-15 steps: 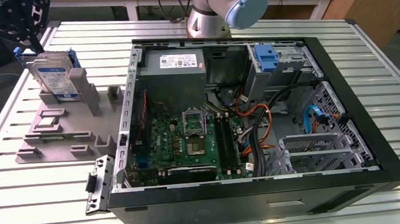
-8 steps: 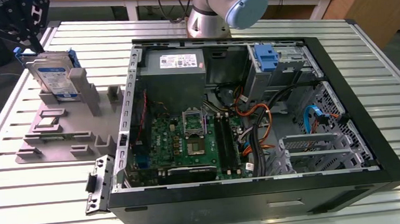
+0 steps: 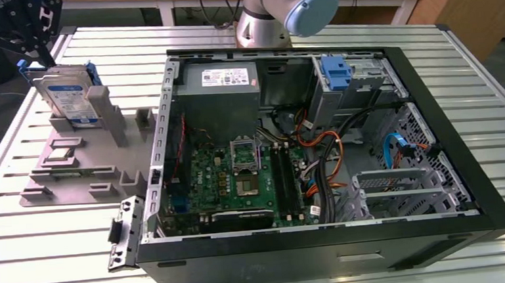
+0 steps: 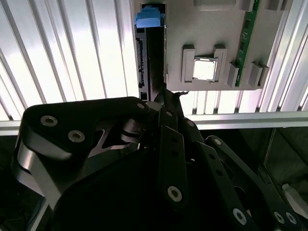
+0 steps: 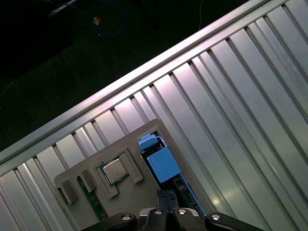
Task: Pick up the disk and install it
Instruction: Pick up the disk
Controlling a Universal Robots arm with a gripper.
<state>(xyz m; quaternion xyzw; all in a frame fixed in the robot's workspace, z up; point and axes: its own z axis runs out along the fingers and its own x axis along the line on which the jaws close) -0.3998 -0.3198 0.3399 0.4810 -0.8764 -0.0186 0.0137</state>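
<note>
The disk [image 3: 63, 97], a silver drive with a white-and-blue label in a blue carrier, stands upright on edge in a slot of the grey holder [image 3: 70, 175] at the exterior view's left. My gripper [image 3: 41, 59] hangs just above its top corner, fingers drawn together with nothing seen between them. In the second wrist view the disk [image 4: 151, 57] runs edge-on away from the gripper [image 4: 166, 96]. In the first wrist view its blue carrier [image 5: 163, 166] lies just beyond the gripper [image 5: 166, 196].
An open computer case [image 3: 494, 219] lies on the slatted metal table [image 3: 457, 43], with a blue bracket [image 3: 338, 77] in its far drive bay. The holder also carries a processor chip [image 3: 63, 153] and a green memory stick [image 4: 250, 38]. The arm's base [image 3: 267, 15] stands behind the case.
</note>
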